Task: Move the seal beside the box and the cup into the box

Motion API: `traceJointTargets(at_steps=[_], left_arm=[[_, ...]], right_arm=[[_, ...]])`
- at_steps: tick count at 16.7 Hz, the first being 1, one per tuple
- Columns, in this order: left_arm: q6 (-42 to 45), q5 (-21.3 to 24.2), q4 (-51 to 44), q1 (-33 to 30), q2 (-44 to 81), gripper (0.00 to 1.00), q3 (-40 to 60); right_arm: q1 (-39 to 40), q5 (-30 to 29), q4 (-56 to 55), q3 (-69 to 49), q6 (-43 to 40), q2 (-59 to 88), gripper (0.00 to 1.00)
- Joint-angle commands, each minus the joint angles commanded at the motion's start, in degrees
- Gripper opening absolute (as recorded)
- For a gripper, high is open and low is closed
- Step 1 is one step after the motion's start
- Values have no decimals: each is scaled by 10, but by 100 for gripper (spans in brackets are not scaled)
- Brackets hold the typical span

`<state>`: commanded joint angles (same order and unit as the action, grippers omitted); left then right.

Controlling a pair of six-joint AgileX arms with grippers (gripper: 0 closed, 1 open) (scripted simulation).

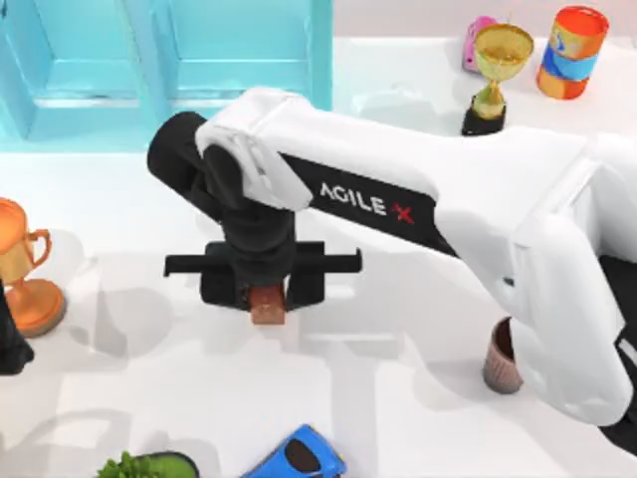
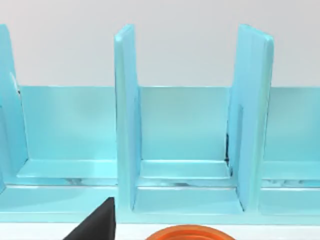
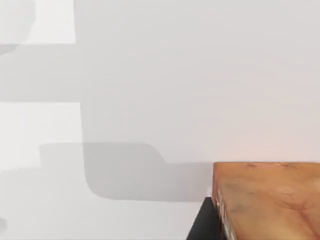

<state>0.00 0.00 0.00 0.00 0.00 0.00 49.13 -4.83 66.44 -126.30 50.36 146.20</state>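
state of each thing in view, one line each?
seal: held in right gripper, above the table
cup: upright on the table, right side, untouched
box: open, compartments empty
gold trophy: upright
orange trophy: upright
can: upright
left gripper: parked at left edge

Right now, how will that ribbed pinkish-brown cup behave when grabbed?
The ribbed pinkish-brown tapered cup stands upright and tall for its width, so a side nudge may tip it. On its side, the taper would probably make it roll in a curve. Ribs likely aid grip.
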Motion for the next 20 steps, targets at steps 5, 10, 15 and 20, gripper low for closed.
traceJointTargets(at_steps=[5, 10, 15, 20], left_arm=[[0, 0, 0, 0, 0, 100, 0], [0, 0, 0, 0, 0, 100, 0], [0, 0, 0, 0, 0, 100, 0], [0, 0, 0, 0, 0, 100, 0]], right_arm=[[1, 0, 1, 2, -1, -2, 0], [-36, 3, 24, 74, -37, -87, 0], [-75, 7, 47, 158, -72, -215, 0], [-83, 8, 53, 172, -87, -230, 0]])
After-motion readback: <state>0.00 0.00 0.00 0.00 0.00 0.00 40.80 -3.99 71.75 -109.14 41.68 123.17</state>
